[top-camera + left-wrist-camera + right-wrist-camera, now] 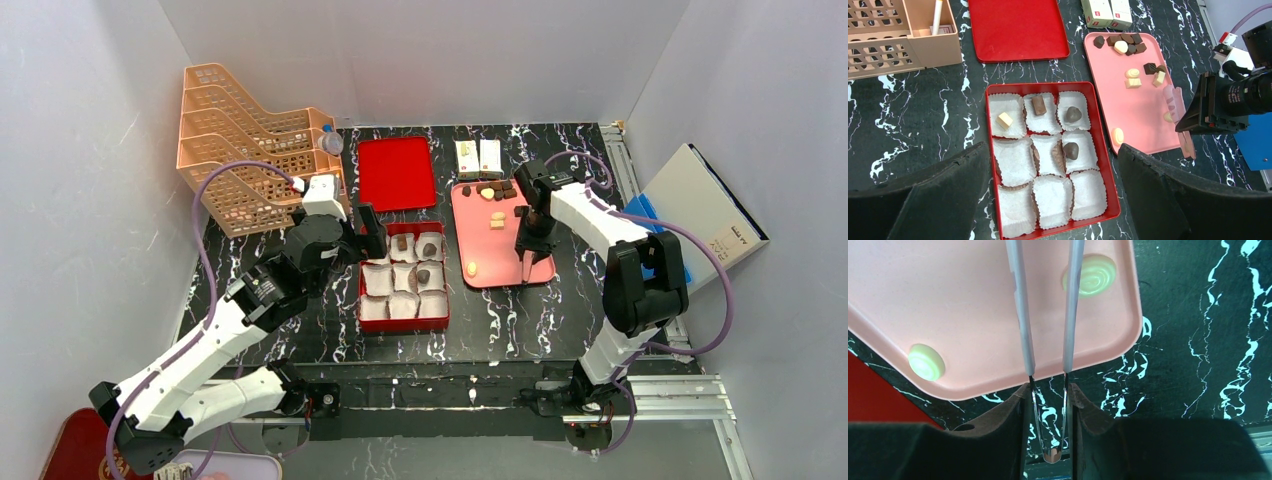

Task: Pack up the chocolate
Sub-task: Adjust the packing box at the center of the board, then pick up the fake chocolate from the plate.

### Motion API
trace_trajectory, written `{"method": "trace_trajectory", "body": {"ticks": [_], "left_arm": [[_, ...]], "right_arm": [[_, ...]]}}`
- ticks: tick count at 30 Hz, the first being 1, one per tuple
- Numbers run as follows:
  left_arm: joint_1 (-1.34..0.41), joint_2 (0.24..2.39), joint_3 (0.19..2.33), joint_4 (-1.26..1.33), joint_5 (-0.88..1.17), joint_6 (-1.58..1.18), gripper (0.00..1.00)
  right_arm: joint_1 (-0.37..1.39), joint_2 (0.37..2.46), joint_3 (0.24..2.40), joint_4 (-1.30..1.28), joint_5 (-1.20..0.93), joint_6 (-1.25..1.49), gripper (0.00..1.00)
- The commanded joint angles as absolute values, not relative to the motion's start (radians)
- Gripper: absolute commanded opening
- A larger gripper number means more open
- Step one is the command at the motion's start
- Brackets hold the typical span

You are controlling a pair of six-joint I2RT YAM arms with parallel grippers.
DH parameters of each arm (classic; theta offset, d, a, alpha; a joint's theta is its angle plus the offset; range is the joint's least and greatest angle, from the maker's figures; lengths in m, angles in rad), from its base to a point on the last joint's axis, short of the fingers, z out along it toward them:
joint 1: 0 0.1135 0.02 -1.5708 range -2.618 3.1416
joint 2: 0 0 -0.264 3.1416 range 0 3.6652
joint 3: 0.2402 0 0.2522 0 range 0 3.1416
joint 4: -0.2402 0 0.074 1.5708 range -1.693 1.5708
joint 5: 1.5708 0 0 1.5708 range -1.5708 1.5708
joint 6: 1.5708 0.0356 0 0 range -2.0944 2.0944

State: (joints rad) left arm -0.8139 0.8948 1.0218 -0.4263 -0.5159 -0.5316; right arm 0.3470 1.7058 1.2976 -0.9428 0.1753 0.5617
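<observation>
The red box [403,325] holds white paper cups, with one pale chocolate [1004,120] and three brown ones [1038,105] in it. My left gripper [365,235] is open and empty above the box [1105,165]; its wrist view shows the gripper [1052,150]. More chocolate lies on the pink tray [500,255]: a dark and pale cluster [492,189] at the far end and a pale round [471,268] near the front. My right gripper [530,240] is shut on metal tongs [1023,305] that reach over the tray [948,300]. In its wrist view [1048,405] the tong tips are out of view, and two pale rounds [926,361] lie beside the arms.
A red lid [396,172] lies behind the box. Two small white cartons [478,158] stand behind the tray. A peach file rack [250,150] with a bottle [330,140] is at the back left. A white and blue box [700,205] sits off the table's right edge.
</observation>
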Motion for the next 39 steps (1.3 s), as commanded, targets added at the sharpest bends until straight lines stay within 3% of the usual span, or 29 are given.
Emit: {"method": "trace_trajectory", "body": {"ticks": [1,21,39], "left_arm": [[-0.814,0.903,1.015,-0.419,-0.523,-0.538,0.98],[-0.812,0.949,1.021,-0.407,-0.535,-0.481,0.99],[-0.803,0.979,1.021,-0.393,-0.497,-0.482,0.98]], "right_arm": [[0.363,1.669,1.323,-0.944,0.140,0.553,0.37],[0.358,1.854,1.477,-0.944,0.197,0.572,0.38],[0.349,1.769,1.395,-0.941,0.198,0.601,0.38]]}}
